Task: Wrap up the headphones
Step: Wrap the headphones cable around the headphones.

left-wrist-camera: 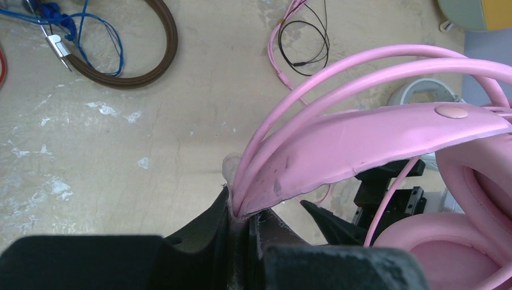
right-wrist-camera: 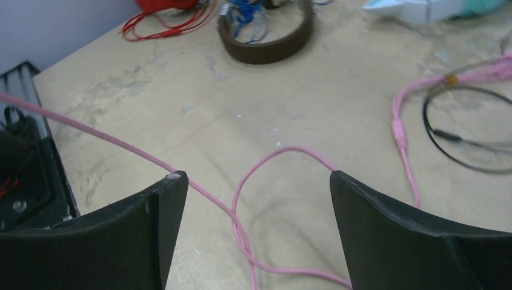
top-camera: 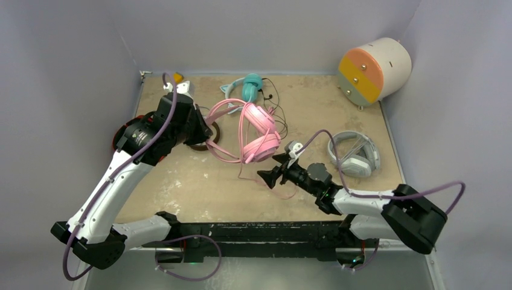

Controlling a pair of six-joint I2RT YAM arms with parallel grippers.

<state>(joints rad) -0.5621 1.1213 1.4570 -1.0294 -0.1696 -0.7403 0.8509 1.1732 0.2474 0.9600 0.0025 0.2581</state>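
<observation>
The pink headphones (top-camera: 261, 132) are tilted up at the table's middle, and my left gripper (top-camera: 207, 122) is shut on the middle of their headband (left-wrist-camera: 362, 136). In the left wrist view the jaws (left-wrist-camera: 244, 217) pinch the band and its two thin pink hoops. The pink cable (right-wrist-camera: 284, 151) trails down across the table in a loose loop. My right gripper (top-camera: 270, 177) stands open over that cable (top-camera: 284, 194). In the right wrist view the cable lies between the wide-apart fingers (right-wrist-camera: 256, 181) and brushes the left fingertip. Grey-white headphones (top-camera: 355, 154) lie at the right.
Brown headphones (left-wrist-camera: 154, 60) with a blue cord (left-wrist-camera: 90, 24) lie by the left arm. Teal headphones (top-camera: 248, 87) and a thin black cable (left-wrist-camera: 308, 42) lie at the back. An orange, pink and cream cylinder (top-camera: 374, 69) stands at the back right. Red cable (right-wrist-camera: 163, 15) lies far left.
</observation>
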